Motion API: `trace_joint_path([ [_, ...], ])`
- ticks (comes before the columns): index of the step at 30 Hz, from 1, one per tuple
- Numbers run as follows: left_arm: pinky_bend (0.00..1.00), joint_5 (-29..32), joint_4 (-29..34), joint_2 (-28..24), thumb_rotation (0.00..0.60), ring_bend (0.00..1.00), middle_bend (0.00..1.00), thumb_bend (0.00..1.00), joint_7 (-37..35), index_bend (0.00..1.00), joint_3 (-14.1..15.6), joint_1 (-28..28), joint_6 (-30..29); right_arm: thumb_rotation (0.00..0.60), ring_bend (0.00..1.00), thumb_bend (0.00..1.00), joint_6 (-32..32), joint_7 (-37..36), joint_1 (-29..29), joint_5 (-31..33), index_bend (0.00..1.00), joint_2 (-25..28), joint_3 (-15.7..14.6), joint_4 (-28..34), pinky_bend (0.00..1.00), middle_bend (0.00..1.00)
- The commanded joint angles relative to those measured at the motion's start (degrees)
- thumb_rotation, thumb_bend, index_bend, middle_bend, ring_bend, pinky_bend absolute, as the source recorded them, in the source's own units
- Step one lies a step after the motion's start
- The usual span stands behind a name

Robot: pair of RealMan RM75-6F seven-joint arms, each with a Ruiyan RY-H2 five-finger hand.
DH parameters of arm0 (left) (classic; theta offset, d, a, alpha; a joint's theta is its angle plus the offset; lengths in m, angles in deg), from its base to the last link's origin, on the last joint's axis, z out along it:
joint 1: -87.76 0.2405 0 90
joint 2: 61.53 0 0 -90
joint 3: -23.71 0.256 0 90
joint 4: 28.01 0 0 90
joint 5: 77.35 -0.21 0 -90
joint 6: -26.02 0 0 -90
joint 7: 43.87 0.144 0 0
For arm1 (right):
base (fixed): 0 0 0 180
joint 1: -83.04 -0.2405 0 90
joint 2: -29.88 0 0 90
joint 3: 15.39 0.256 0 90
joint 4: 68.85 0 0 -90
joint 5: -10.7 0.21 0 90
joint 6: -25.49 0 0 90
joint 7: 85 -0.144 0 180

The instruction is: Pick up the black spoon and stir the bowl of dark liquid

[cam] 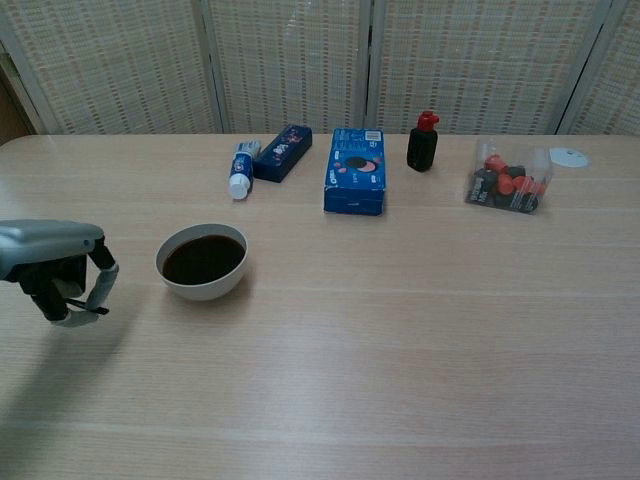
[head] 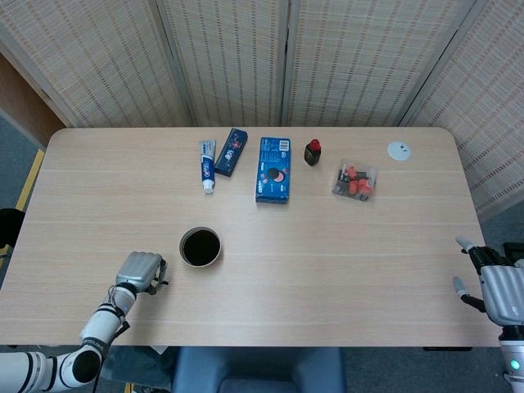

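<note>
Black spoon (cam: 92, 312) barely visible in our curled left hand (head: 139, 271) | right hand (head: 498, 286) empty, spread | risk: thin grip slips short of bowl (cam: 202, 261), spilling onto desk (cam: 400, 330).

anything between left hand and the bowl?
No. Bare tabletop only between the left hand and the bowl, clearest in chest view.

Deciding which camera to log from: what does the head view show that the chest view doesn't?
Only the head view shows the right hand off the table's right edge, its fingers spread. Only the chest view shows the left hand's fingers curled downward from the side. Both share the left hand, the white bowl of dark liquid and the blue rectangular box.
</note>
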Motion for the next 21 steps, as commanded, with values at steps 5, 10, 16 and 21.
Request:
trace_joint_path([
  [5,1.0,-10.9,0.4,-7.1,0.6,1.0,1.0,0.38,-20.9,0.65,-6.8,6.0,2.2,0.6,0.24,0.34,0.0,0.1,-0.2,-0.3,0.15,0.0,0.0,0.1,0.38,0.31],
  [10,1.0,-17.1,-0.5,-7.7,0.6,1.0,1.0,0.39,-33.8,0.66,-10.7,8.1,3.9,0.6,0.24,0.34,0.3,0.4,-0.4,-0.3,0.15,-0.1,0.1,0.2,0.38,0.31],
  [16,1.0,-21.3,-1.9,-6.6,0.6,1.0,1.0,0.4,-43.0,0.66,-13.1,8.0,7.1,0.6,0.24,0.34,0.1,0.5,-0.4,-0.5,0.15,0.2,0.1,0.5,0.38,0.31],
  [21,1.0,-21.9,-2.1,-5.7,0.6,1.0,1.0,0.43,-51.1,0.66,-15.8,7.2,10.9,0.6,0.24,0.34,-0.2,0.3,-0.3,-0.3,0.15,0.5,0.3,0.6,0.38,0.31],
])
